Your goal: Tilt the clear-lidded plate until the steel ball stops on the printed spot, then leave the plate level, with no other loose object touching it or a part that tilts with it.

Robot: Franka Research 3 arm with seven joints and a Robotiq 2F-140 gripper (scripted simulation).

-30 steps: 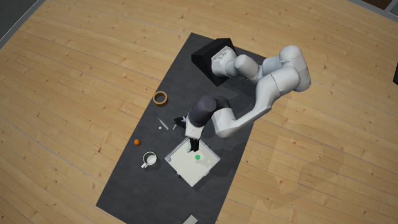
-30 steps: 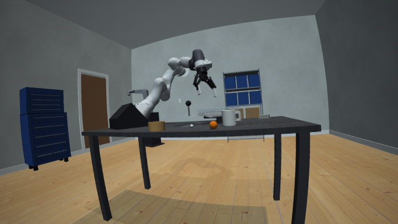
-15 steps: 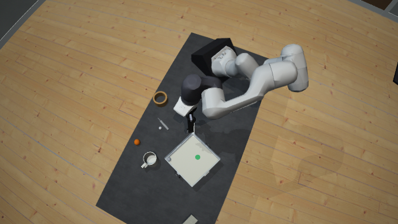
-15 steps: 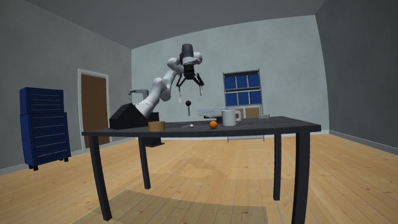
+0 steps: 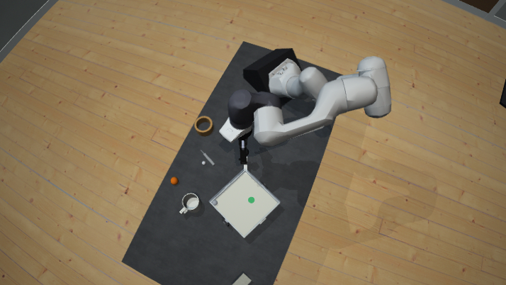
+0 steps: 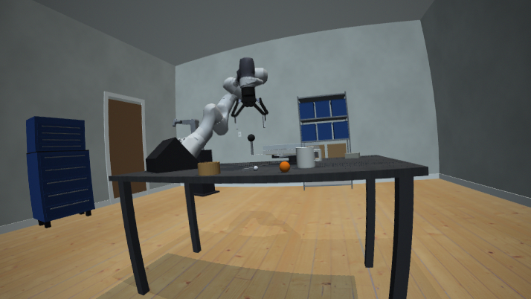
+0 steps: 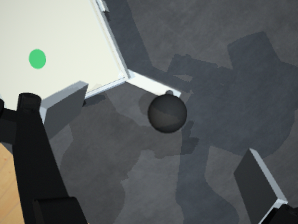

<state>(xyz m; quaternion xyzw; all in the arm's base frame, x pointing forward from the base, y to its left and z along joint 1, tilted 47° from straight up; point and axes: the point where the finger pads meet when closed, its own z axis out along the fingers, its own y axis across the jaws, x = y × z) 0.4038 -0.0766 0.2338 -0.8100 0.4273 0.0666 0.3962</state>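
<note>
The square clear-lidded plate [image 5: 244, 202] lies on the dark table, and its near corner shows in the wrist view [image 7: 47, 36]. The green printed spot [image 5: 251, 200] is near its middle and also shows in the wrist view [image 7: 37, 59]. The steel ball [image 5: 215, 203] rests in the plate's left corner, apart from the spot. A stick with a black knob [image 7: 166, 112] rises from the plate's far corner and stands upright in the side view [image 6: 251, 137]. My gripper [image 6: 249, 120] hangs open and empty straight above the knob, its fingers on either side of it, well clear.
A tape roll [image 5: 203, 125], a grey rod [image 5: 207, 157] and a small white ball [image 5: 203, 163] lie left of the arm. An orange ball [image 5: 173, 181] and a white mug [image 5: 190, 203] sit left of the plate, not touching it. A grey block [image 5: 242, 280] lies at the table's near end.
</note>
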